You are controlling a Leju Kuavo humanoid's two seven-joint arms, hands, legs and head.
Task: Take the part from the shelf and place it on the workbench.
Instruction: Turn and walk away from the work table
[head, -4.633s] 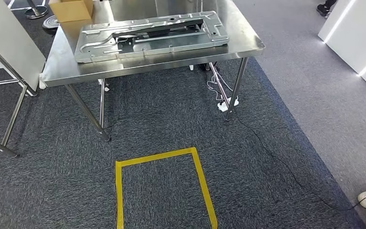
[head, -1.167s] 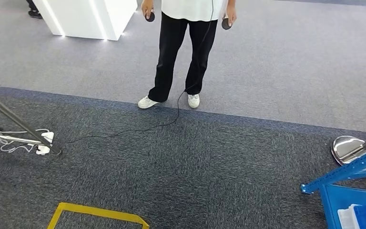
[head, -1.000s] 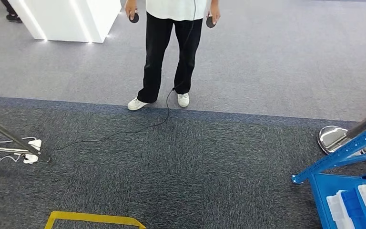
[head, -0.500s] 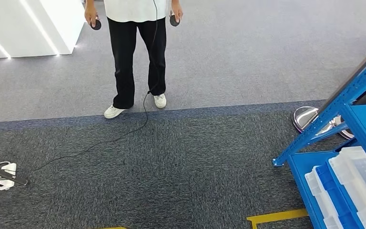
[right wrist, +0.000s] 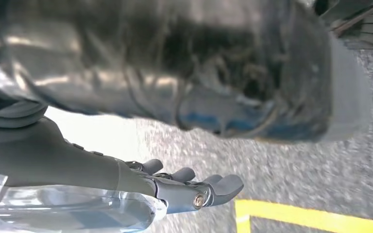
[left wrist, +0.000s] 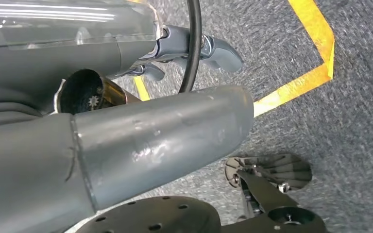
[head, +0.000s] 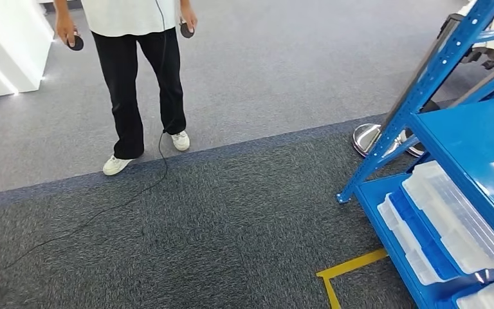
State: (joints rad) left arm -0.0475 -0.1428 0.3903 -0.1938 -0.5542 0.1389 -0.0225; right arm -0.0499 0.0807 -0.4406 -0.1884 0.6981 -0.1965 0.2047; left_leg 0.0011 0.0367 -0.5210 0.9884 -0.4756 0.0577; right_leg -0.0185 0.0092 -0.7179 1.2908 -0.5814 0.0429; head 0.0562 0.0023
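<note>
Turning: the whole head view has swung round. A few seconds back it looked at the steel workbench with a big metal panel on it; after that it swept past the person, and now the blue shelf (head: 469, 148) fills 3 to 5 o'clock. That's the camera moving, not the things.
What it means: looks to me like the robot is lining up on the shelf, with the bench somewhere off-frame behind the turn.
Part: can't pick it out. The lower shelf level has clear plastic bins (head: 457, 219) at about 4 o'clock, no lids on, and I can't tell what's inside. Neither hand has it.
Left hand (left wrist: 141, 97): empty, fingers (left wrist: 218, 48) stretched out loose and apart, hanging over the carpet, touching nothing.
Right hand (right wrist: 126, 179): same deal. Its fingers (right wrist: 223, 184) are nearly straight with nothing in them, above the carpet near a yellow line.
Floor mark: a corner of yellow tape (head: 350, 264) sits at 5 o'clock, just beside the shelf's foot.
Person (head: 135, 96): standing at 11 o'clock, well apart from the shelf, with a round black controller (head: 74, 42) in each hand and a cable (head: 103, 212) trailing across the carpet toward 8 o'clock.
</note>
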